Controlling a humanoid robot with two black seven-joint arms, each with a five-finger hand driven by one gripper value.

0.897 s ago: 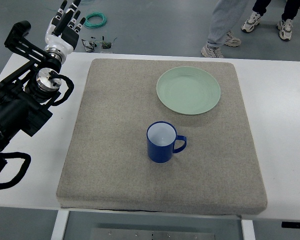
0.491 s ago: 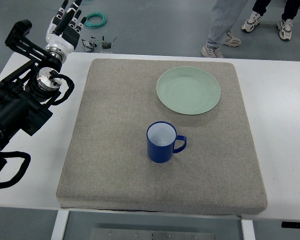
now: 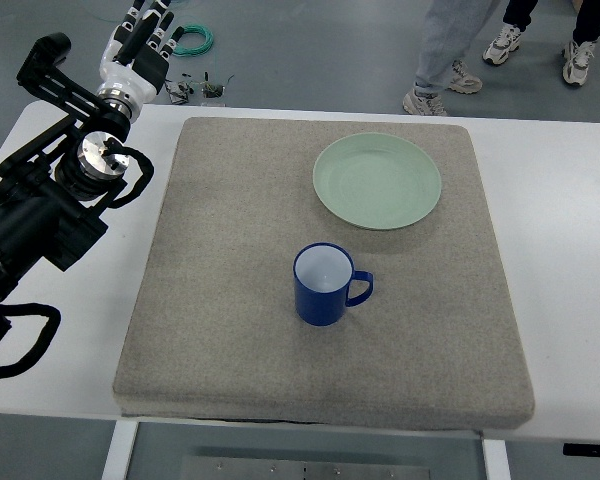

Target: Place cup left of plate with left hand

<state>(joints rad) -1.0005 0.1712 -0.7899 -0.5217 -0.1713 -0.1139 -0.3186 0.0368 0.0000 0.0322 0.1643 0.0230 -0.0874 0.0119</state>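
1 top view looks steeply down from the robot's side onto the table.

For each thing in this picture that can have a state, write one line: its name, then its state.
Blue cup: upright, empty, standing on the mat below the plate, handle to the picture's right.
Green plate: flat on the mat, nothing on it.
Grey mat: lying flat on the white table.
Left hand: fingers extended, holding nothing, beyond the table's far left corner.
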